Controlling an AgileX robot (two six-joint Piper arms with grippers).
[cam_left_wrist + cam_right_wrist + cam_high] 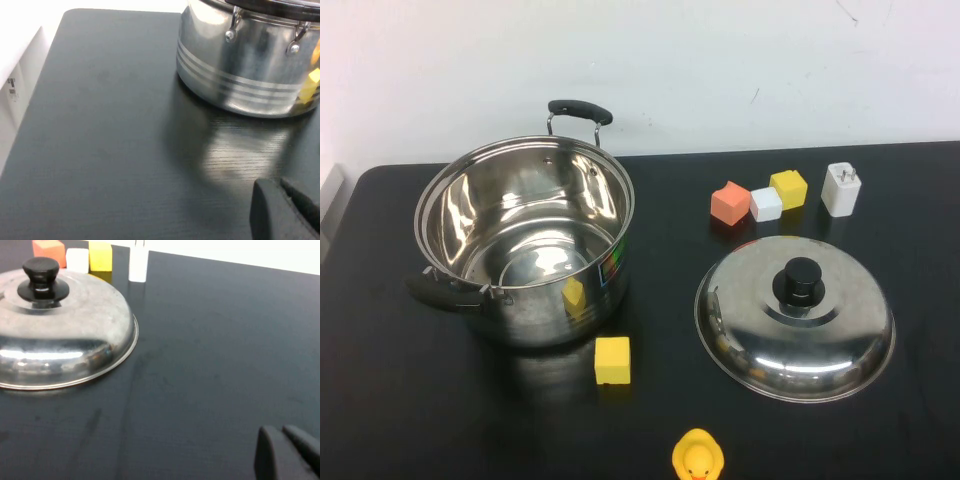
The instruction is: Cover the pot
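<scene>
The pot [525, 245] is a large shiny steel stockpot with two black handles, standing open and uncovered on the left of the black table; its lower wall shows in the left wrist view [245, 70]. The domed steel lid [795, 318] with a black knob lies on the table to the pot's right, and shows in the right wrist view [60, 335]. Neither arm shows in the high view. My left gripper [277, 184] is shut and empty, high over the table short of the pot. My right gripper [280, 430] is shut and empty, high over the table apart from the lid.
A yellow block [612, 360] lies in front of the pot and a yellow duck [698, 457] at the front edge. Behind the lid stand an orange block [730, 203], a white block [766, 204], a yellow block [788, 188] and a white plug adapter [841, 188].
</scene>
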